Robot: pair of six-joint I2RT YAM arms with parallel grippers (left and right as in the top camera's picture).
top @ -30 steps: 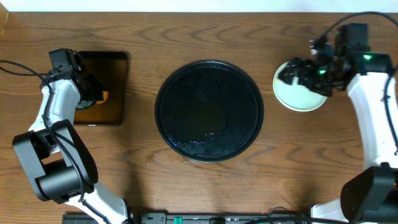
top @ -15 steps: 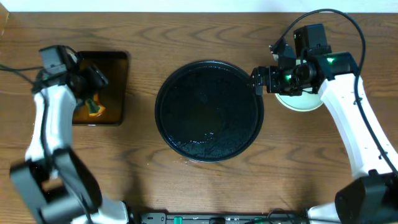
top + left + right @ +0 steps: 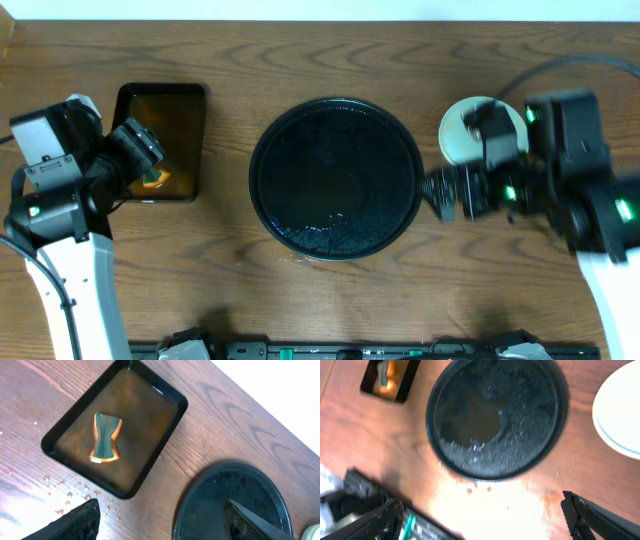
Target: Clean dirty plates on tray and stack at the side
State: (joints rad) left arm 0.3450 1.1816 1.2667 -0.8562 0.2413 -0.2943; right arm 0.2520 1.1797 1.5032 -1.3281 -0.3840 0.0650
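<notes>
— Since our left gripper point(image 3: 161, 510) sprang open, the sponge point(image 3: 105, 437) lies in the small tray point(image 3: 85, 471)
— Our right gripper point(image 3: 481, 505) gapes too; plates point(image 3: 460, 135) stacked upper right, big tray point(image 3: 335, 178) bare, we seem done

I am hovering my left claw point(image 3: 148, 158) over the small rectangular tray point(image 3: 182, 108), my right claw point(image 3: 438, 192) beside the round tray point(image 3: 335, 180).

Robot lab; two cabled arms point(image 3: 72, 280) flank a wood-grain table point(image 3: 300, 50).
</notes>
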